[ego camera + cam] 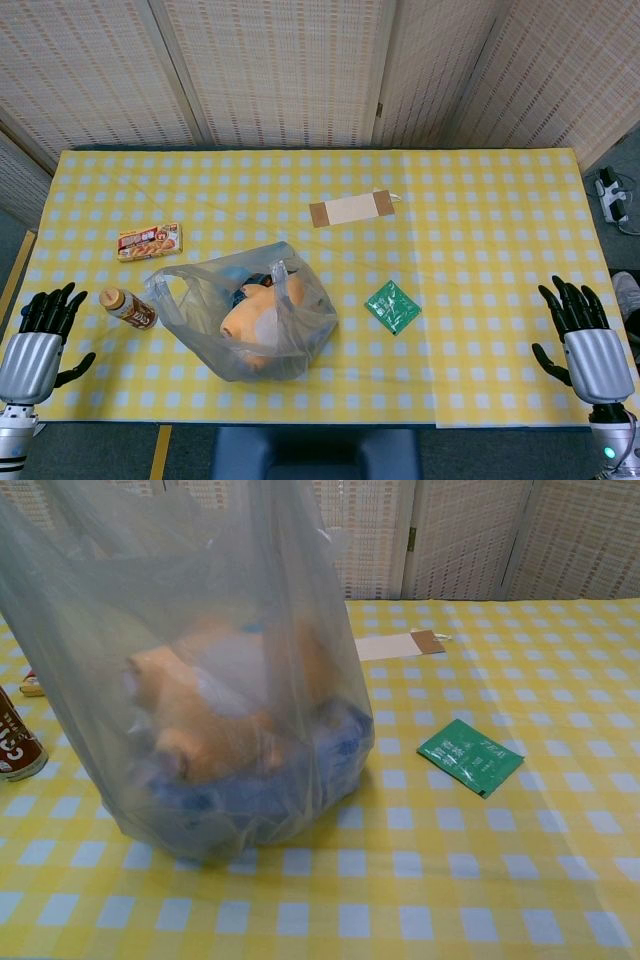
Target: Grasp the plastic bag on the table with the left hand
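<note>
A translucent grey plastic bag (255, 315) stands near the table's front edge, left of centre, with its two handles up and orange and blue items inside. In the chest view the plastic bag (200, 680) fills the left half of the frame. My left hand (45, 330) hovers over the front left corner of the table, fingers spread, holding nothing, well to the left of the bag. My right hand (580, 335) hovers over the front right corner, fingers spread and empty. Neither hand shows in the chest view.
A small brown bottle (128, 308) stands between my left hand and the bag. A flat snack box (149, 241) lies behind it. A green sachet (392, 306) lies right of the bag, and a paper envelope (352, 208) sits further back on the yellow checked tablecloth (480, 230).
</note>
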Tool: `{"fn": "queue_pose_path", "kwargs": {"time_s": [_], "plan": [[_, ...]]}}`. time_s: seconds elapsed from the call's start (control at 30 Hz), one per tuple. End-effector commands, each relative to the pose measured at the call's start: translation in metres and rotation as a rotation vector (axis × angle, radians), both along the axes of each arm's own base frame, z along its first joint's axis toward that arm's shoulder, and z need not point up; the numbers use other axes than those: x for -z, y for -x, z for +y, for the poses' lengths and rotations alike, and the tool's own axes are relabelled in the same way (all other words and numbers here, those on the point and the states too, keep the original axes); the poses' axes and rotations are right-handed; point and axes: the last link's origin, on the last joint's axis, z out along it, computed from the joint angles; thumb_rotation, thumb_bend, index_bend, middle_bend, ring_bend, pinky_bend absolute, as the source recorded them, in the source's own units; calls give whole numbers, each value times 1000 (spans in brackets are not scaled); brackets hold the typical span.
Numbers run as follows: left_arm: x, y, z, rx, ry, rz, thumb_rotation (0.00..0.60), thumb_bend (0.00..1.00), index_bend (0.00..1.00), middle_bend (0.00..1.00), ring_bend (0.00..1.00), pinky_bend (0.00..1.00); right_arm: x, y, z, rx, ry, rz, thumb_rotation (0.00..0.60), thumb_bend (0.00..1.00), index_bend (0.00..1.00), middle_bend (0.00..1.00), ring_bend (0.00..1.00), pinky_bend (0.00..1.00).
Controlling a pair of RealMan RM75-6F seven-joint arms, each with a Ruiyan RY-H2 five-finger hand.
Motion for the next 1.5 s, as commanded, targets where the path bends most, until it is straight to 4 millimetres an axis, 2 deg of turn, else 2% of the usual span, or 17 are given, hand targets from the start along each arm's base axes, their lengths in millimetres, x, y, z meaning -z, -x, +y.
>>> {"fn": "queue_pose_path", "kwargs": {"time_s": [0.03, 0.2, 0.3, 0.63, 0.8, 0.93, 1.2, 1.5], "plan": [[0, 0, 0, -1, 0, -1, 600, 260, 19, 1, 0, 0, 0, 0, 0, 1, -1, 1, 600, 337, 0, 0, 0, 0], [0, 0, 1, -3, 6, -6, 600, 260, 19, 1, 0, 0, 0, 0, 1, 0, -4, 0, 600, 337, 0, 0, 0, 0], [2, -4, 3, 36, 52, -74, 600, 260, 19, 1, 0, 0, -1, 0, 3, -4, -3, -4, 600, 336, 0, 0, 0, 0], [-2, -25, -10, 218, 437, -631, 600, 186, 0, 1, 3, 0, 5, -3, 6, -19, -32, -2, 600, 337, 0, 0, 0, 0], [-17, -33, -4, 286, 613, -876, 600, 146, 0, 1, 0, 0, 7, -3, 8, -16, -72, -18, 600, 336, 0, 0, 0, 0], [-26, -41, 2, 348, 696, -995, 600, 135, 0, 1, 0, 0, 5, -4, 9, -22, -75, -23, 600, 337, 0, 0, 0, 0], [-28, -52, 24, 388, 805, -1078, 600, 135, 0, 1, 0, 0, 1, -7, 14, -40, -115, -60, 600, 336, 0, 0, 0, 0], [-34, -65, 43, 425, 823, -1099, 600, 131, 9, 1, 0, 0, 1, -5, 12, -32, -122, -57, 600, 336, 0, 0, 0, 0]]}}
